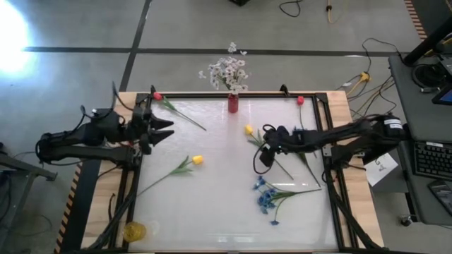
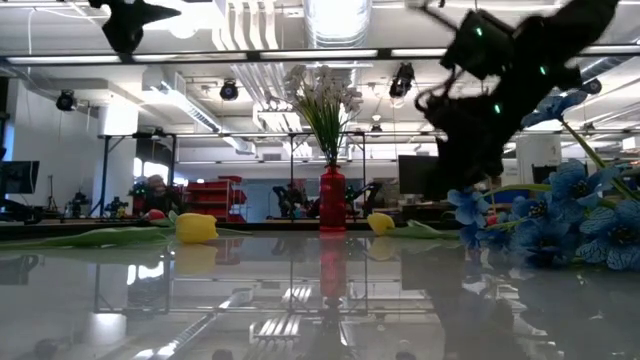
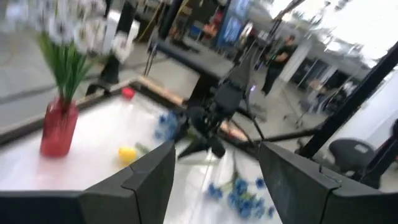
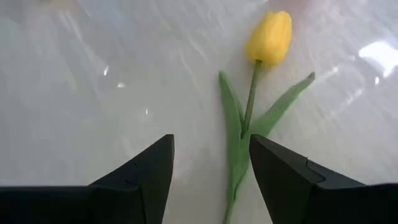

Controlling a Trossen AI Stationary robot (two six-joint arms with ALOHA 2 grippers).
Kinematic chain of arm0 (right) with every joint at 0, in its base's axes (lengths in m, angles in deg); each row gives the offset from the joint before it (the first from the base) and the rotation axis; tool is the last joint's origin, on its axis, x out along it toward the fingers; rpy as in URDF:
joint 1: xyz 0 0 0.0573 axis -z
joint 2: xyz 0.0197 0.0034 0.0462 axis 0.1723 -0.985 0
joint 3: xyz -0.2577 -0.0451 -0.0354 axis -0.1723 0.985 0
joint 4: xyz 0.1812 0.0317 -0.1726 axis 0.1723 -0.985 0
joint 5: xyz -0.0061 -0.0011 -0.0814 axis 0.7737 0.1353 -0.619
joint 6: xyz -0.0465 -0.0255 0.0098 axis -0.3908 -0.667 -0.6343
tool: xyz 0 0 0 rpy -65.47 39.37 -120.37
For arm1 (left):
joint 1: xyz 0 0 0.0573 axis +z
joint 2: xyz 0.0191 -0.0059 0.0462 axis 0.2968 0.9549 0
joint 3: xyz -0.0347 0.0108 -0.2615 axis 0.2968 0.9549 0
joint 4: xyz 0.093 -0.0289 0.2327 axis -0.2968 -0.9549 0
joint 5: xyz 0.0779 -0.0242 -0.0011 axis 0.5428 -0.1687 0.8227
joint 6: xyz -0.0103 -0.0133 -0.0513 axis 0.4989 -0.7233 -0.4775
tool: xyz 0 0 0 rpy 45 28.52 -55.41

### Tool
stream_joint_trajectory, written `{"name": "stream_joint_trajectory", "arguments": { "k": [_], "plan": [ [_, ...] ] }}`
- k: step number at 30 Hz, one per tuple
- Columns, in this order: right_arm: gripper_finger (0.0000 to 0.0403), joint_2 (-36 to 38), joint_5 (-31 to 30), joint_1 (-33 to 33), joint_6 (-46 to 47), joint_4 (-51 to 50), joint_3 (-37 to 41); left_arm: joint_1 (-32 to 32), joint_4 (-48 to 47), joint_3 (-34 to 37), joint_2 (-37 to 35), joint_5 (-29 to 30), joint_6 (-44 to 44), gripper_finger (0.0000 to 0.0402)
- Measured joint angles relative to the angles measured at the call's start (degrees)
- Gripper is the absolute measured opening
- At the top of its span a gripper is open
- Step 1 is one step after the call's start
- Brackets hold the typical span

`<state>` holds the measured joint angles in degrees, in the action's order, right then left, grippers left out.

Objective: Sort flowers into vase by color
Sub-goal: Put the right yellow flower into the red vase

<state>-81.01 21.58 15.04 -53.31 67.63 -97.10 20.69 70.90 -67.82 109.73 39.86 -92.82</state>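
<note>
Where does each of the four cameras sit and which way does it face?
High: overhead, straight down; both arms show.
Low: table height, toward the red vase; arms enter from above.
Left wrist: past open left end effector toward vase and right arm.
Right wrist: down past open right end effector onto a yellow flower.
High and low share the vase.

- Grey concrete floor around the bench, crossed by dark lines.
- Cables trail over the floor.
- A side desk with a keyboard.
- Ceiling ducts and spotlights overhead.
- Red cabinets far back.
</note>
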Motion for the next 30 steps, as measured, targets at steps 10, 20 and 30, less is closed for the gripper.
{"name": "stream_joint_trajectory", "arguments": {
  "k": [10, 20, 30],
  "plan": [
    [0.0203, -8.58, 1.85, 7.55, -2.54, 4.59, -1.76, 0.07, 1.86, -0.39, 8.41, 0.02, -2.59, 0.0221],
    [0.0203, -21.07, 14.60, 12.20, -3.17, -21.01, -20.45, 0.05, 3.30, -3.34, 9.68, 5.97, -1.08, 0.0221],
    [0.0151, -29.35, 14.81, 12.16, -8.79, -33.34, -31.96, 0.60, 2.94, -3.37, 6.74, 10.50, 5.48, 0.0221]
  ]
}}
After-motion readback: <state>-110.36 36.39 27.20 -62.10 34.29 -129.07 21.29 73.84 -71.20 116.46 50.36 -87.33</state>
